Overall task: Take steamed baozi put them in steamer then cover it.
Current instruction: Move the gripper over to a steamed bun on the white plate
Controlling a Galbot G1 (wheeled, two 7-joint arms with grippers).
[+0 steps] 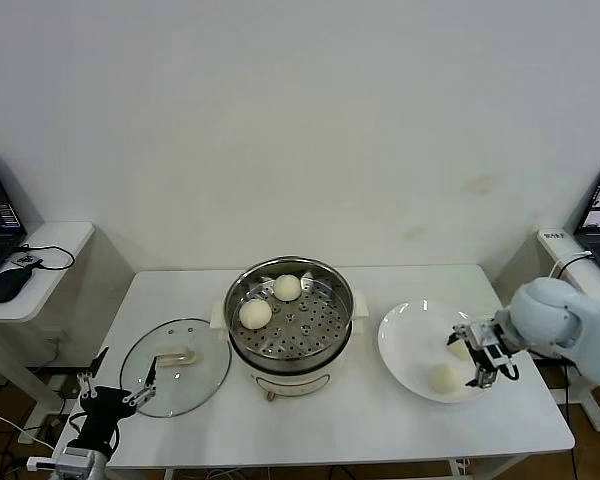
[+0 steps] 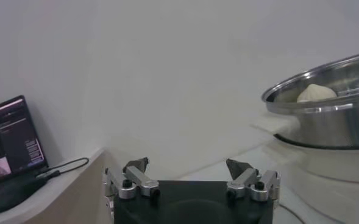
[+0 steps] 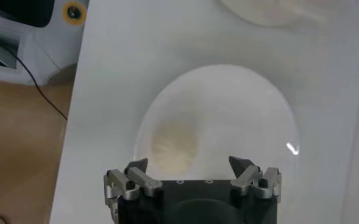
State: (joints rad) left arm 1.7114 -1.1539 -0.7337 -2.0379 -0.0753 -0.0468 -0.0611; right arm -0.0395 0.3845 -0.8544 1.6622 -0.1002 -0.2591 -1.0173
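Right now we have our right gripper (image 1: 483, 362) hanging over the flat white round plate (image 1: 405, 340) on the white table (image 1: 330, 430), its fingers spread wide and holding nothing. Two small cream-white steamed buns lie on that plate: one bun (image 1: 441, 377) sits near the plate's front edge, and another (image 1: 461, 350) is partly hidden behind the gripper. From the wrist view only one bun (image 3: 174, 146) shows clearly, between the two fingers, nearer the left one.

Two more buns already rest on the perforated tray of the shiny round stainless-steel steamer (image 1: 290, 345), one towards the back (image 1: 287, 287) and one nearer the robot's left (image 1: 255, 313). The round clear glass cover (image 1: 175, 380) lies flat on the table to the left of the steamer, apart from it. Our left gripper (image 1: 115, 395) waits raised at the table's front left corner, near the cover's rim, its fingers wide as well and empty.

We judge the buns light, soft and easily dented, so we would close gently across the widest part, from above. Being round, they have no real long axis and any approach angle serves. The cover is stiffer, heavier and breakable; its cream-white oblong handle (image 1: 177, 355) runs roughly left to right across the table, so the fingers should close across its short side.
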